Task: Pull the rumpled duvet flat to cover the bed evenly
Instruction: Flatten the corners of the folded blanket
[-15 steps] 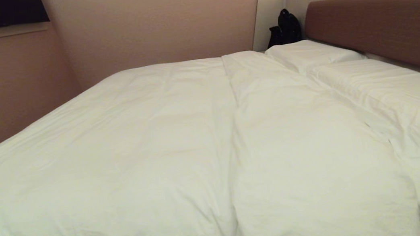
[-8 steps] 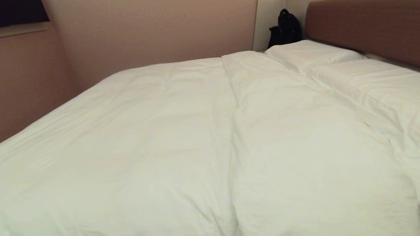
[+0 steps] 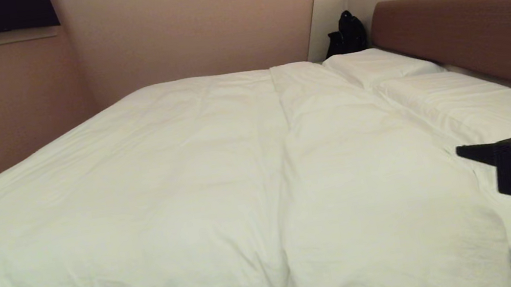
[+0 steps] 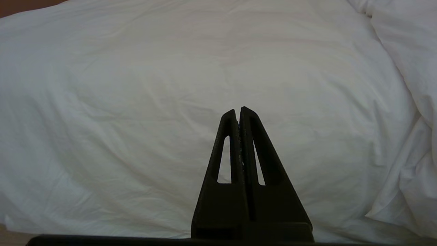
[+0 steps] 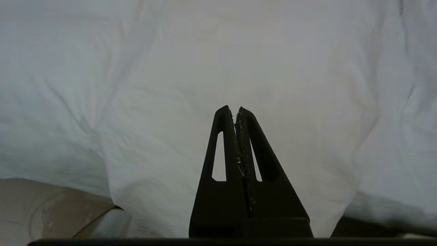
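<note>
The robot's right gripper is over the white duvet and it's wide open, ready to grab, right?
Not quite. The right gripper is over the white duvet, but it is shut, not wide open: the right wrist view shows its two black fingers pressed together with no cloth between them. The head view shows the same arm at the right side of the bed.
</note>
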Tool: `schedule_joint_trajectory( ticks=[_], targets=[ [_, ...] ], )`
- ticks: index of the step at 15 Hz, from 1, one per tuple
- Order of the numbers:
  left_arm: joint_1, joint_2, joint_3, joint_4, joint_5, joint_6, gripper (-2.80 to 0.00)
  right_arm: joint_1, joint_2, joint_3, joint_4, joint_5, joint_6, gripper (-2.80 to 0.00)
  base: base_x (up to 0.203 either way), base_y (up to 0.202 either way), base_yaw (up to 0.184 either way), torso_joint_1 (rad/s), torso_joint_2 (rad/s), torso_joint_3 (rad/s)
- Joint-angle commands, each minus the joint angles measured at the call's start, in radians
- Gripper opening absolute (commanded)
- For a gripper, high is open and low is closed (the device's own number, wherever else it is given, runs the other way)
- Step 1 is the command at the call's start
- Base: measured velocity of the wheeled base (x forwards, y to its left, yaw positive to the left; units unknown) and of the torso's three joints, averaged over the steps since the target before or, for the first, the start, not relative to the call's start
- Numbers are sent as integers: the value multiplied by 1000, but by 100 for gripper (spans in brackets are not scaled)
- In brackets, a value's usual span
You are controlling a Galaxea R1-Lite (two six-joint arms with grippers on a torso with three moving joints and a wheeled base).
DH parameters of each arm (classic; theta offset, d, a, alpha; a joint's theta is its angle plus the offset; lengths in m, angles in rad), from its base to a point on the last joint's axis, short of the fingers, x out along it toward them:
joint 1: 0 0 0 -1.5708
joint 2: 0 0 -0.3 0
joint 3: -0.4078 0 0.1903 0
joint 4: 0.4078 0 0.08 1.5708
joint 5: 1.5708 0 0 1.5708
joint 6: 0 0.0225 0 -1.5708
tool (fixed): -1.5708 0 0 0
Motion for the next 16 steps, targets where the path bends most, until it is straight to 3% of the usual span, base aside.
schedule_joint_trajectory(
  ticks=[1,5,7,8,11,14,16],
  targets=[
    [0,0,0,-1,0,-1,-280,-17,170,-7,1,1,107,-280,0,0,0,0,0,0],
    [0,0,0,-1,0,-1,-280,-165,197,-16,59,49,246,-280,0,0,0,0,0,0],
    [0,0,0,-1,0,-1,-280,-311,132,7,70,246,249,-280,0,0,0,0,0,0],
    [0,0,0,-1,0,-1,-280,-386,94,18,73,356,222,-280,0,0,0,0,0,0],
    [0,0,0,-1,0,-1,-280,-646,11,69,81,682,32,-280,0,0,0,0,0,0],
    [0,0,0,-1,0,-1,-280,-823,-14,173,82,864,-161,-280,0,0,0,0,0,0],
    [0,0,0,-1,0,-1,-280,-832,-44,237,77,924,-209,-280,0,0,0,0,0,0]
  ],
)
